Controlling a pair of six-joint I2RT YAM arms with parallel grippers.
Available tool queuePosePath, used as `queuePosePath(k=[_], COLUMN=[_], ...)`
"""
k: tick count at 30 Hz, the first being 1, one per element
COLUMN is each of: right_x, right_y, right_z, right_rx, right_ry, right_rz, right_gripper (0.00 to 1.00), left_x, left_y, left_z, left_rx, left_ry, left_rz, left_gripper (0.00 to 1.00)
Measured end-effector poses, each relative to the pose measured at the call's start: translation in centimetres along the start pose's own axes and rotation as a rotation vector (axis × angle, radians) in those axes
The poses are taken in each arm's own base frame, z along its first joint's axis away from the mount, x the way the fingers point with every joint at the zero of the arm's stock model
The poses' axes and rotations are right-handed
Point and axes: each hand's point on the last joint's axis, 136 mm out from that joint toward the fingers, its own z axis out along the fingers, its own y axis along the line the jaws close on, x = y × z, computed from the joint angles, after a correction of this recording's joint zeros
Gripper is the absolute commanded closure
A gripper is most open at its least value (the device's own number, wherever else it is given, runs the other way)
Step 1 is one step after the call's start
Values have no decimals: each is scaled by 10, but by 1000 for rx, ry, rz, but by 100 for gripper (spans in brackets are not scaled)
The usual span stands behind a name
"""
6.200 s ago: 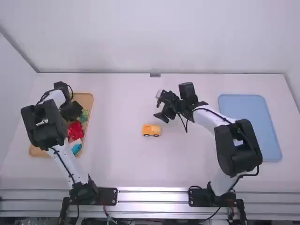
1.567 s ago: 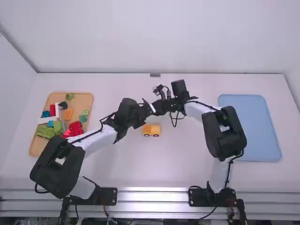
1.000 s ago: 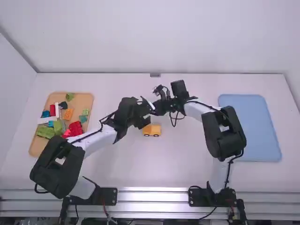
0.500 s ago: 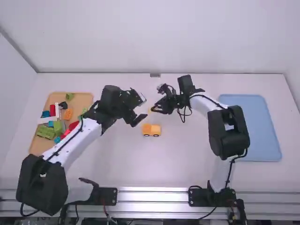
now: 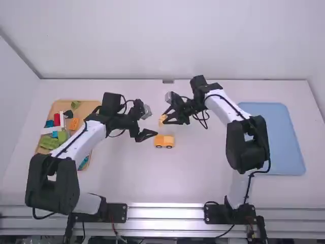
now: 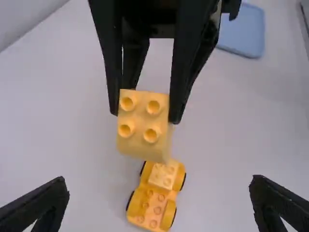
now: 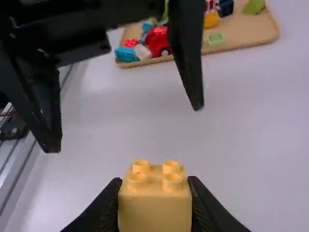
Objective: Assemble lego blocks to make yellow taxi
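The yellow block [image 7: 154, 210] is looking like smooth plastic with a soft sheen, and the wheeled yellow piece [image 5: 164, 142] is showing a similar plastic surface. The brown tray [image 5: 87, 104] is resembling smooth wood; the blue tray [image 5: 279, 142] is looking like matt plastic. The worktop [image 5: 203, 178] is appearing smooth and matt, while the rail [image 5: 165, 213] is gleaming like bare metal.
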Motion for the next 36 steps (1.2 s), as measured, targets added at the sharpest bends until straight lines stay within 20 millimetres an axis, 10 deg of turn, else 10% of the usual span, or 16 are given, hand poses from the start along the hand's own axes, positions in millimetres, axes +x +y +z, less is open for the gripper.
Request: queuePosePath(k=[14, 36], right_x=[-3, -8], right_y=[12, 14], right_z=[12, 11], right_rx=[-43, -54], right_ry=[7, -24], right_rz=[-138, -142], right_gripper=[77, 77], left_x=[1, 3], left_y=[-3, -9], left_z=[8, 19], left_rx=[39, 35], left_ry=[-19, 26], left_rz=[14, 72], left_gripper=[1, 40])
